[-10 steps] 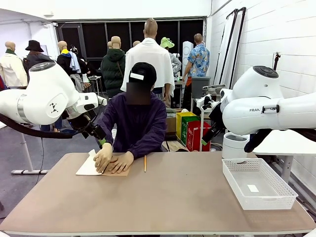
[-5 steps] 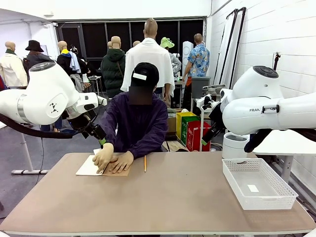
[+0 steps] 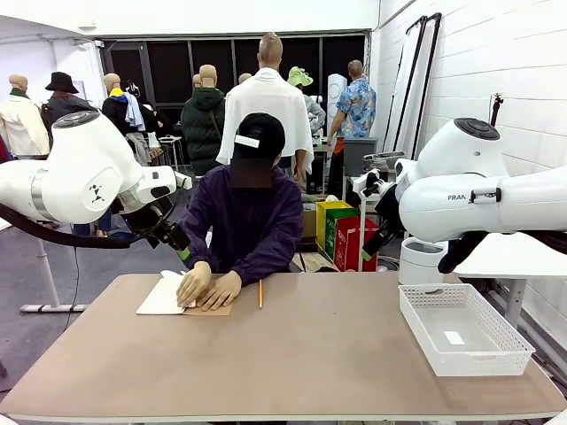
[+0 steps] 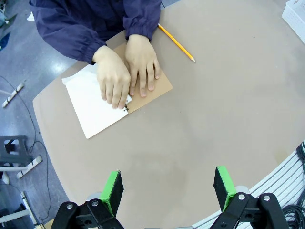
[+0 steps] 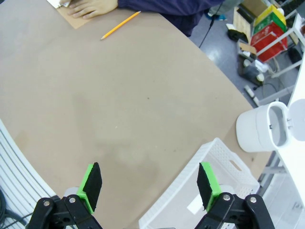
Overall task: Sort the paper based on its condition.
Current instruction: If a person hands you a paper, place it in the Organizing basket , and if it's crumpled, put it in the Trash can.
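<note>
The left end effector [image 4: 168,183] hangs well above the worktop [image 3: 310,354], jaws spread wide and grasping nothing, its green pads framing bare surface. Beyond it, at the far left of the worktop, the paper [image 4: 90,102] lies as a white sheet on the open notebook [image 4: 161,86]. One of the person's hands [image 4: 113,78] presses on the sheet by the spiral and the other hand [image 4: 142,64] rests flat on the brown cover. The step in hand looks like waiting for a sheet to be freed. Done well, the arm should hold off until both hands clear. It should then come down on a free or lifted edge rather than the flat middle, since so thin a sheet will likely slide or crumple under a pinch. A pencil [image 3: 260,293] lies just beside the notebook. At the right sits a white basket [image 3: 485,363], a likely destination. Above its near corner the right end effector [image 5: 150,183] is likewise fully released, touching nothing.
</note>
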`<move>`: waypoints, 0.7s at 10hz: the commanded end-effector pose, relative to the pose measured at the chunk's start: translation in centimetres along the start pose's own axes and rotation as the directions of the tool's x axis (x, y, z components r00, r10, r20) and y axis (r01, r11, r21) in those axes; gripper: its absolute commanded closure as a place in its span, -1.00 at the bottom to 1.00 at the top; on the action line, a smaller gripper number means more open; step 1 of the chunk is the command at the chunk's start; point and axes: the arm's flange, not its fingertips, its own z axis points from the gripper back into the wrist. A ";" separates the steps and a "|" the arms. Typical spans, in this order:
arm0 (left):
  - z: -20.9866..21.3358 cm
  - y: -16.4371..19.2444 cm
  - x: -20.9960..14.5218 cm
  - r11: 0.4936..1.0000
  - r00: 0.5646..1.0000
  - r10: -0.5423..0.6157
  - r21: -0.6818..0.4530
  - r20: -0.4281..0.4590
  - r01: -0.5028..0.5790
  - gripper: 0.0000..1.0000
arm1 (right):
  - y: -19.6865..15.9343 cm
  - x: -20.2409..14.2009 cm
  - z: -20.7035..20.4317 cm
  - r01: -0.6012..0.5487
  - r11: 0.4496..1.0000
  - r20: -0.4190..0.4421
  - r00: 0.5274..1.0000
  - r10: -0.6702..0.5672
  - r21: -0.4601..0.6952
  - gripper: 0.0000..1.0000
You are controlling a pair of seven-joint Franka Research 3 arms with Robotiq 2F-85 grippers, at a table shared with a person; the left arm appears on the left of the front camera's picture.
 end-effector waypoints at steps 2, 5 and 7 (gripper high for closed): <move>0.1 0.0 0.0 1.000 1.000 0.002 -0.009 0.006 -0.002 -1.00 | -0.1 0.0 0.0 0.001 1.000 0.003 1.000 -0.001 -0.002 -1.00; 0.1 0.0 0.0 1.000 1.000 0.002 -0.009 0.006 -0.002 -1.00 | -0.1 0.0 0.0 0.001 1.000 0.003 1.000 -0.001 -0.002 -1.00; 0.1 0.0 0.0 1.000 1.000 0.002 -0.009 0.006 -0.002 -1.00 | -0.1 0.0 0.0 0.001 1.000 0.003 1.000 -0.001 -0.002 -1.00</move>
